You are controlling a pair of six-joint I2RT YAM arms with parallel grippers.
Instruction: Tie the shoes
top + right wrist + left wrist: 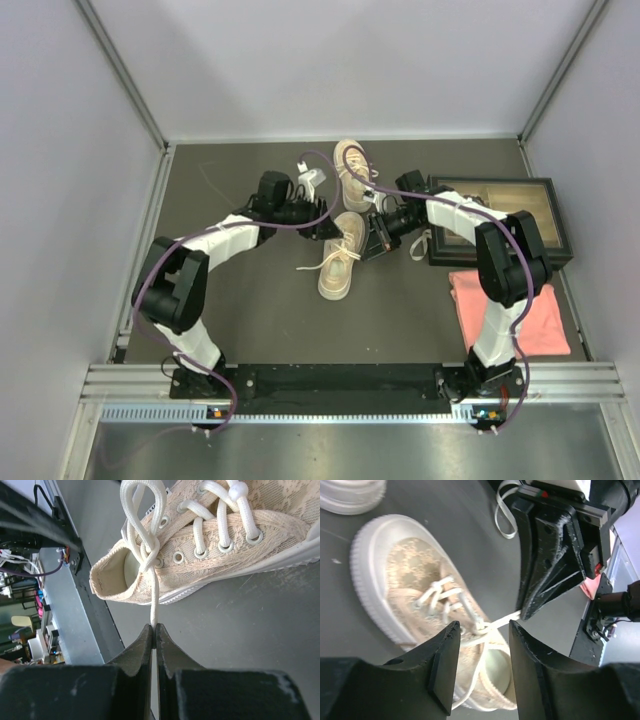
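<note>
Top external view: the two beige sneakers lie toward the middle of the dark table (250,320), one behind the other. The far sneaker (352,170) points away from the arms, and the near sneaker (338,265) lies just in front of it with white laces trailing off to its left. Both arms reach in to the near sneaker, the left gripper (328,228) from the left and the right gripper (372,238) from the right. A dark picture frame (500,185) lies flat at the right, with a pink cloth (510,310) in front of it.

Left wrist view: the left gripper (482,627) hangs over the near sneaker (410,575) with its fingers (445,665) apart and nothing clamped between them. Past them a white lace (502,620) runs taut from the sneaker's top eyelets to the tip of the right gripper (525,614). The sole of the far sneaker (350,497) shows in the top left corner.

Right wrist view: the right gripper (154,629) is pressed together on the white lace (154,602), which rises straight to a half knot at the top eyelets of the near sneaker (235,550). A lace loop (137,505) stands above the knot, beside the sneaker's opening.
</note>
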